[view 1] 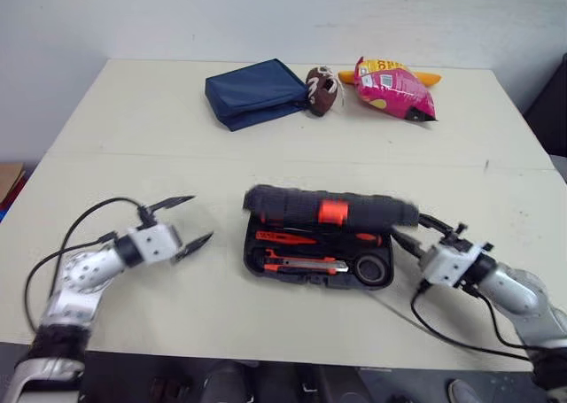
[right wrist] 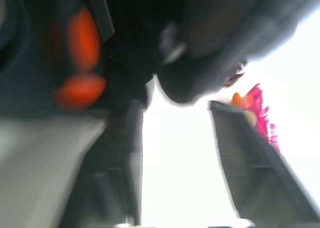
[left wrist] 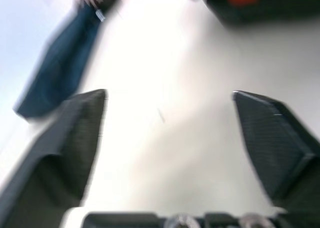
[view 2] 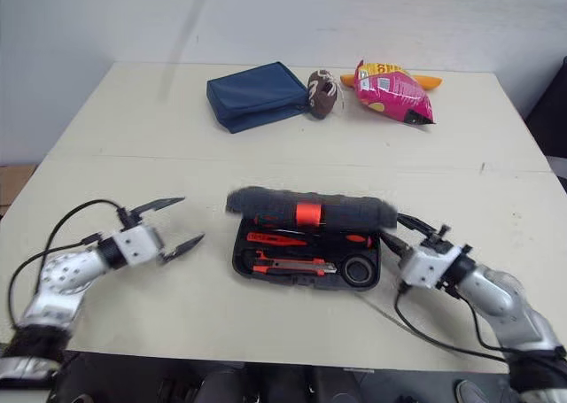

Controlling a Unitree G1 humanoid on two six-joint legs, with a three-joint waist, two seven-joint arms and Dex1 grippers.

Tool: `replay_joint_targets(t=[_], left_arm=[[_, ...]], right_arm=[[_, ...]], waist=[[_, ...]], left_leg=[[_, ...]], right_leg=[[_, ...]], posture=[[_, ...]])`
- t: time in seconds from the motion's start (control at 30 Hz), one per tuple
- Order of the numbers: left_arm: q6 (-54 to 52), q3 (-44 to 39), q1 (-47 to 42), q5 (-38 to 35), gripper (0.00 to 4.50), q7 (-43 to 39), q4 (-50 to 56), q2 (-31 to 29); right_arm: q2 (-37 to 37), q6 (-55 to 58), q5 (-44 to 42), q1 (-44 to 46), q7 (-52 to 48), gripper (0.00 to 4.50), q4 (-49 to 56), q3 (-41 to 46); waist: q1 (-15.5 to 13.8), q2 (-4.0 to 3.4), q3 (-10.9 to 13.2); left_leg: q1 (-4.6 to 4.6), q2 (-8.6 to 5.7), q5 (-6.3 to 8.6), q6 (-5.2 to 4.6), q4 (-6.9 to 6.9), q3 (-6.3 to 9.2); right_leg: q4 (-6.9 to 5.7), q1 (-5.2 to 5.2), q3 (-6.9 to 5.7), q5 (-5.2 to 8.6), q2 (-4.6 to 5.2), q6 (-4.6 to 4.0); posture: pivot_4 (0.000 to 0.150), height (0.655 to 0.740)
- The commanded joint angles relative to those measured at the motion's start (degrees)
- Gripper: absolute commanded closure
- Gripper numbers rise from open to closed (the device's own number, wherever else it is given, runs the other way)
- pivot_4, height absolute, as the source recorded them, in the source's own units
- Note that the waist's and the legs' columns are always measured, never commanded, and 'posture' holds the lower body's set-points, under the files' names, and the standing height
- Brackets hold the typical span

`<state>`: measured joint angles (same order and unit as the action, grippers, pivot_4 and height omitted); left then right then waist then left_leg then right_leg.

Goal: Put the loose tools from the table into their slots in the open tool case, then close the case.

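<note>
Two end effectors, both spread, gripping nothing. Tool case (view 1: 319, 263) sits mid-desk (view 1: 133, 120), lid (view 1: 330, 210) half-raised. Right end effector (view 1: 409, 228) is at the case's right end, by the lid. Left end effector (view 1: 200, 217) is well clear on its left.

Wears rounded silver-grey forearm shells (view 1: 84, 275) on both arms, the left one running into a black sleeve further back. Carries a white boxy wrist block (view 1: 155, 242) behind each hand, topped with small black connectors. Left hand (view 1: 201, 217): two slim black fingers (left wrist: 270, 138) tapering to points, broad and finely ribbed on the inner faces in the wrist view. Right hand (view 1: 406, 226): the same black ribbed pair. Thin black cables (view 1: 89, 210) arching loose from each wrist block back along the arm.
</note>
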<state>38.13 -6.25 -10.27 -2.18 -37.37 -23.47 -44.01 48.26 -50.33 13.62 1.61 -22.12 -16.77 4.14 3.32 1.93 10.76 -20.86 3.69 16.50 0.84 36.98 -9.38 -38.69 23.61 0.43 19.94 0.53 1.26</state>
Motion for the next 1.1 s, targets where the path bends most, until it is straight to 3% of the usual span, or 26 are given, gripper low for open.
replay_joint_targets(t=[0.03, 0.13, 0.23, 0.3, 0.4, 0.47, 0.57, 0.67, 0.77, 0.87, 1.1], left_arm=[[-7.14, -5.88, 0.56, -7.62, 0.00, -1.56, 0.27, -1.92], [-16.30, -6.30, -0.67, -13.30, 0.00, -4.43, 5.98, -1.39], [-24.17, -4.36, -4.76, -15.28, 0.00, -5.54, 9.33, 0.34], [-29.03, -3.20, -7.84, -15.63, 0.00, -5.79, 9.90, 1.75], [-32.10, 0.71, -15.67, -12.37, 0.85, -5.11, 5.97, 5.60], [-34.14, 4.25, -23.05, -10.24, 1.76, -6.13, 0.27, 9.12], [-35.67, 7.26, -31.53, -6.56, 3.22, -6.38, -10.24, 12.29], [-26.54, 10.76, -39.11, -0.88, 4.47, -6.34, -23.41, 14.68], [-19.60, 13.22, -45.68, 3.35, 4.47, -6.39, -35.51, 17.40], [-15.39, 14.54, -48.11, 5.02, 4.47, -10.45, -40.84, 19.19], [-13.16, 13.50, -46.96, 3.75, 4.47, -21.39, -40.28, 20.43]], right_arm=[[3.81, -3.14, -1.55, -4.57, 0.41, 1.19, 1.68, 5.01], [7.00, 0.47, -10.22, -10.68, -4.76, 1.19, 3.71, 6.40], [8.37, 15.47, -27.43, -17.02, -15.75, 1.19, 11.24, 5.58], [8.28, 23.14, -33.96, -19.06, -19.45, 1.94, 15.90, 6.15], [8.99, 32.86, -39.63, -22.12, -24.53, 3.41, 23.73, 5.19], [11.67, 40.64, -42.99, -25.52, -29.86, 4.41, 30.86, 2.69], [12.77, 48.58, -43.74, -25.28, -31.88, 4.50, 36.14, 0.48], [11.37, 53.64, -41.47, -22.01, -32.03, 4.50, 37.24, -2.38], [8.13, 55.59, -35.99, -16.27, -30.46, 4.50, 34.30, -6.33], [5.26, 56.53, -33.94, -12.33, -30.22, 4.50, 31.90, -7.21], [2.63, 54.96, -29.61, -7.66, -31.75, 4.50, 26.94, -7.86]], waist=[[-0.21, 0.01, 0.00], [-0.25, 0.02, 0.00], [-0.42, 0.09, -0.01], [-0.39, 0.09, -0.01], [-0.10, 0.09, -0.01], [-0.47, 0.08, 0.00], [-1.06, 0.14, 0.01], [-0.79, 0.23, 0.03], [-0.94, 0.36, 0.06], [-0.86, 0.40, 0.05], [-0.07, 0.49, 0.03]], left_leg=[[-0.01, -0.01, 0.00, 0.00, 0.02, 0.03], [0.07, -0.03, 0.01, -0.01, 0.01, 0.04], [0.22, -0.02, 0.03, -0.01, -0.01, 0.12], [0.34, -0.01, 0.03, -0.01, -0.02, 0.18], [0.54, 0.01, 0.06, 0.03, -0.04, 0.18], [0.60, 0.01, 0.07, 0.04, -0.02, 0.32], [0.52, -0.02, 0.06, 0.04, 0.02, 0.46], [0.50, -0.01, 0.10, 0.00, 0.04, 0.36], [0.45, 0.01, 0.12, 0.01, 0.08, 0.35], [0.44, 0.01, 0.16, 0.03, 0.07, 0.31], [0.53, 0.05, 0.14, 0.06, 0.16, 0.21]], right_leg=[[0.00, -0.01, -0.04, 0.00, 0.01, 0.00], [0.02, -0.14, -0.05, -0.01, 0.02, 0.00], [0.08, -0.34, -0.08, 0.00, -0.01, 0.01], [0.09, -0.53, -0.10, -0.01, -0.03, 0.01], [0.11, -0.73, -0.10, 0.00, -0.07, 0.03], [0.13, -0.85, -0.14, 0.02, -0.12, 0.07], [0.21, -0.87, -0.16, 0.03, -0.19, 0.10], [0.32, -0.87, -0.12, 0.03, -0.16, 0.13], [0.41, -0.82, -0.18, 0.02, -0.15, 0.13], [0.44, -0.81, -0.21, 0.02, -0.12, 0.13], [0.20, -0.82, -0.18, -0.01, -0.12, 0.08]], posture=[[0.150, 0.7400], [0.150, 0.7400], [0.150, 0.7400], [0.150, 0.7400], [0.150, 0.7400], [0.150, 0.7400], [0.150, 0.7400], [0.150, 0.7400], [0.150, 0.7400], [0.150, 0.7400], [0.150, 0.7400]])
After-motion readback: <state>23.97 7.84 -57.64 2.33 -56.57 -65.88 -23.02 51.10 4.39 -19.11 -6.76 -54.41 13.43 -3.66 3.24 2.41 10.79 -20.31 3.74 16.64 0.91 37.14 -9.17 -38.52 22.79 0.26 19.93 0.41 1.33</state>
